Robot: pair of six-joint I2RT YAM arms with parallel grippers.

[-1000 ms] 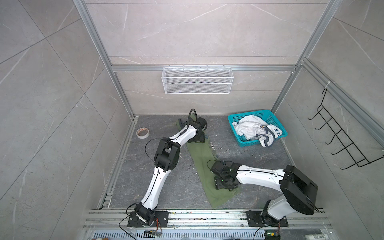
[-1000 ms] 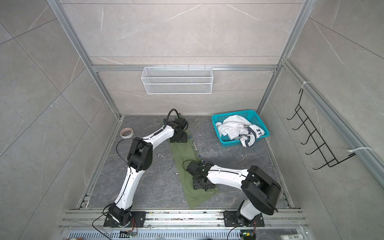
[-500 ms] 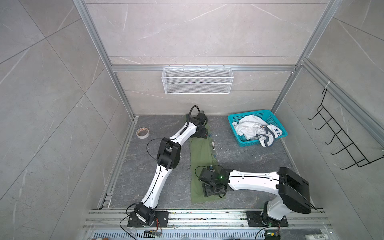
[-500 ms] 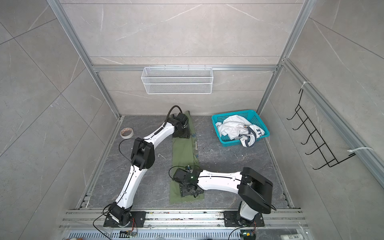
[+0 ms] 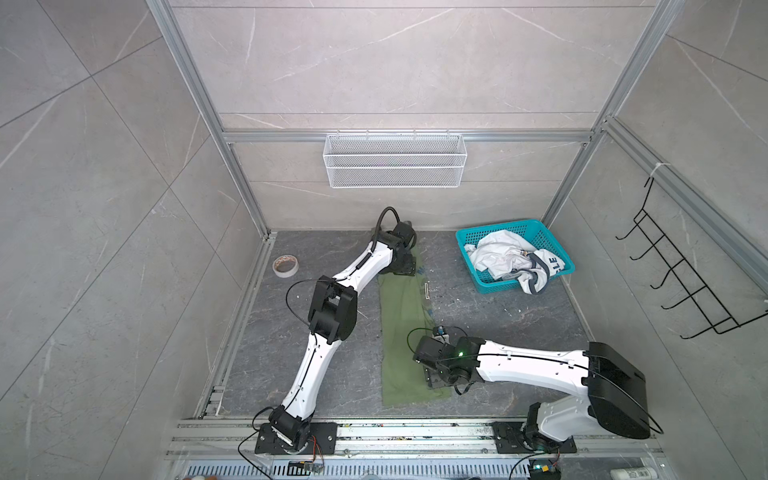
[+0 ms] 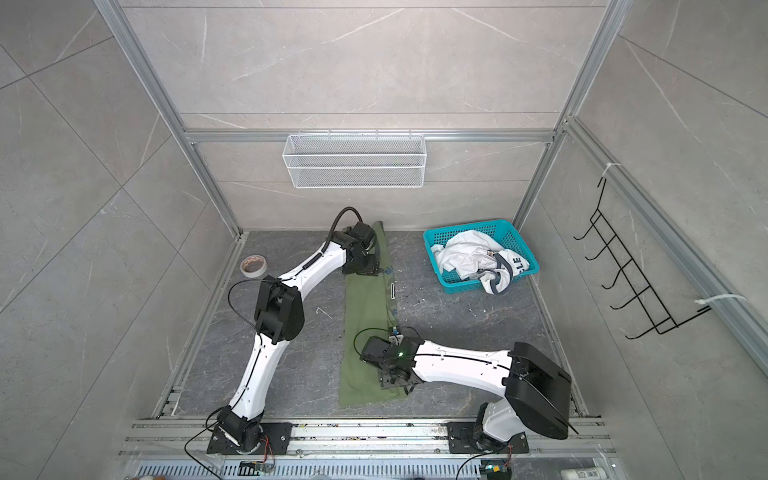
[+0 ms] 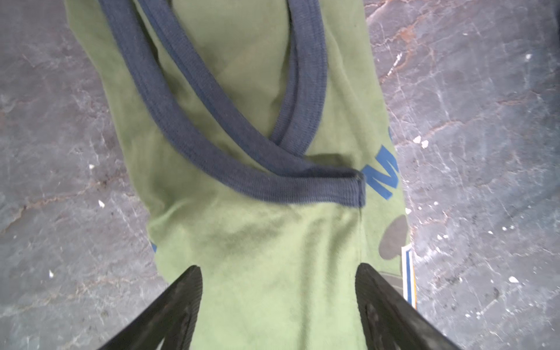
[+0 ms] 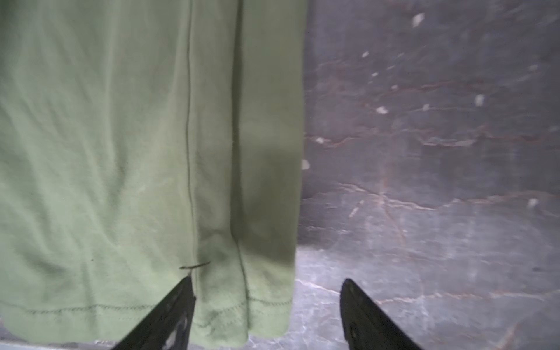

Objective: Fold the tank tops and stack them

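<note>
1. Olive green tank top (image 5: 403,332) lies flat on the grey desk (image 5: 498,332) as a long narrow strip, folded lengthwise. It runs from near the back wall down to the front edge, in both top views (image 6: 365,311).
2. Left tool (image 5: 404,266) sits over the strap end of the strip, at the back of the desk.
3. In the left wrist view, the left tool (image 7: 278,268) has its jaws spread wide, both over green cloth with nothing pinched. The dark trim (image 7: 212,151) crosses itself just ahead, with blue lettering (image 7: 383,172) at the cloth's edge.
4. Right tool (image 5: 436,380) is at the hem end, on the strip's right edge near the front.
5. In the right wrist view, the right tool (image 8: 266,281) also has its jaws wide. One finger is over the hem corner, the other over bare desk, and no cloth is gripped.
6. White tank top (image 5: 498,259) is crumpled in the teal basket (image 5: 496,286) at the back right. One part hangs over the basket's front rim.
7. Tape roll (image 5: 285,265) lies at the back left of the desk, well apart from the cloth.
</note>
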